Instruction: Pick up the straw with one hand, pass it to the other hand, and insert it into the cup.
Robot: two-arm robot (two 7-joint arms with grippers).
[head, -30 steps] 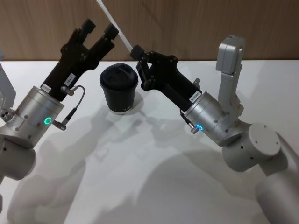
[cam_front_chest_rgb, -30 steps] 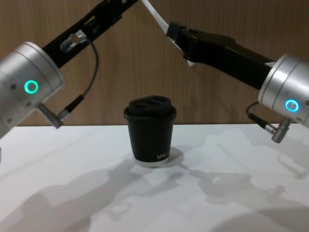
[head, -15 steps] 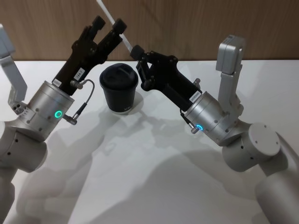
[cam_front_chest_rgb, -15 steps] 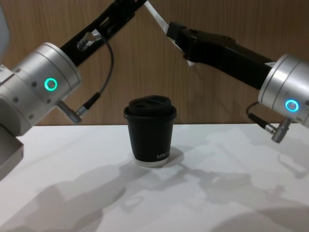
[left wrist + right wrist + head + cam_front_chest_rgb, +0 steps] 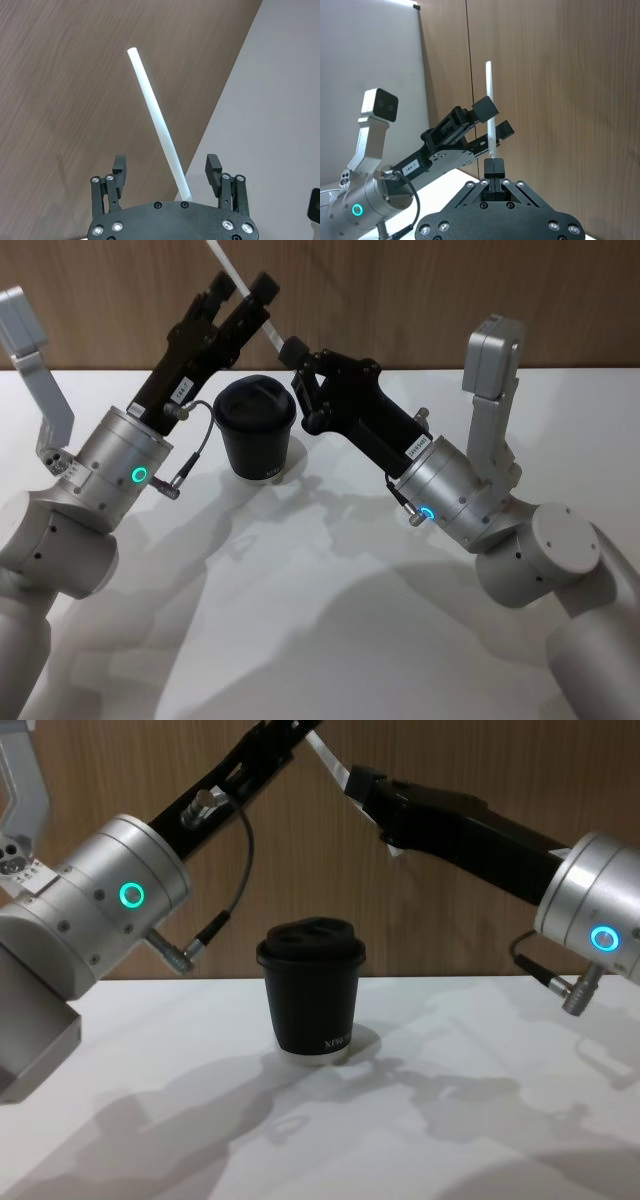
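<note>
Above the cup (image 5: 255, 425), my right tool (image 5: 292, 346) pinches the light, crushable straw (image 5: 160, 125) low; I judge my wide-open left tool (image 5: 242, 288) should grip mid-shaft gently.

A long, thin, plain white straw (image 5: 224, 262) slanted up in the air above and behind the cup. Its lower end was pinched between the closed fingers of the black right gripper (image 5: 292, 348) with the blue ring light. Its upper stretch ran between the spread fingers of the black left gripper (image 5: 240, 288) with the green-teal ring light, touching neither. The small black paper cup (image 5: 255, 430), domed black plastic lid on, stood upright on the white table (image 5: 330, 640) between the two arms.
</note>
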